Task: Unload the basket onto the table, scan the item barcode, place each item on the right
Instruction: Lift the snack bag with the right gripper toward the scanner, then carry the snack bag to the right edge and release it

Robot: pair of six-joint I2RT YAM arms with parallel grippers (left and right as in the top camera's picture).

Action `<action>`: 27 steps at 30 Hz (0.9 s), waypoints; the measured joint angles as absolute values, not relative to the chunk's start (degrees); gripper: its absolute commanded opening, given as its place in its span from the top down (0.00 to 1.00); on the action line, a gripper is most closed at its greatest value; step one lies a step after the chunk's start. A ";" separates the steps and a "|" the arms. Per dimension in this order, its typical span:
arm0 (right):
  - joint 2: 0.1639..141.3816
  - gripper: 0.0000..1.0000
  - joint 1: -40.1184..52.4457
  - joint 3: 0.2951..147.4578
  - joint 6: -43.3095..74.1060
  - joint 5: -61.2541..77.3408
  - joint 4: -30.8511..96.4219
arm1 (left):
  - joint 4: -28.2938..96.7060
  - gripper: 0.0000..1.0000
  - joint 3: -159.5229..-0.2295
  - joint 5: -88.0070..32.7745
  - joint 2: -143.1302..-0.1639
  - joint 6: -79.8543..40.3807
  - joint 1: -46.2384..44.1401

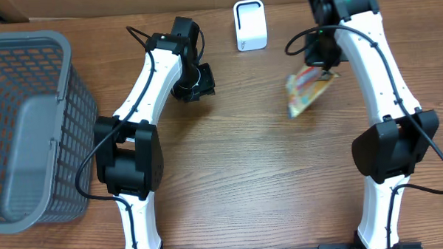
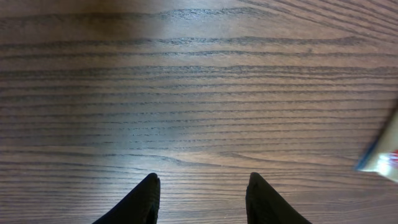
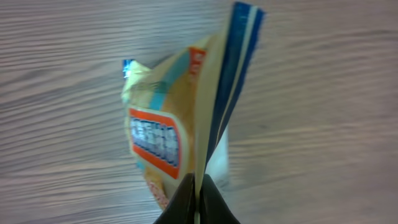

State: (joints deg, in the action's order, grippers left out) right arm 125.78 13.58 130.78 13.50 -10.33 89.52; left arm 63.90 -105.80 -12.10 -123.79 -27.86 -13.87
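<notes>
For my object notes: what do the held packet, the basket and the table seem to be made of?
Packet: thin glossy printed film, probably plastic; it creases and has a flat sealed edge.
Basket: grey moulded plastic, matte, lattice walls.
Table: wood or wood-look laminate, visible grain.

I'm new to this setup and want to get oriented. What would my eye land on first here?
The bright snack packet, pinched at its sealed edge by the right fingers, is held over the table right of centre, near the white scanner at the far edge. A big grey basket fills the left side. The left fingers stand open with nothing between them.
</notes>
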 measured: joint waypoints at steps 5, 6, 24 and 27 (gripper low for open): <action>125.97 0.96 17.91 130.76 13.47 -7.97 88.36 | 64.16 0.59 -105.80 -12.10 -123.79 -27.86 -13.87; 126.02 0.96 18.81 130.76 13.45 -7.88 88.40 | 64.16 0.59 -105.80 -12.10 -123.79 -27.86 -13.87; 126.06 0.96 14.24 132.44 15.00 -26.52 97.17 | 64.14 0.72 -105.80 -11.73 -123.79 -27.42 -13.87; 126.06 0.96 14.35 132.44 13.56 -31.00 97.14 | 64.16 0.72 -105.80 -11.73 -123.79 -27.42 -13.87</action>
State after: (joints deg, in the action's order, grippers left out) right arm 126.06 14.35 132.44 13.56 -31.00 97.14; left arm 64.16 -105.80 -11.73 -123.79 -27.42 -13.87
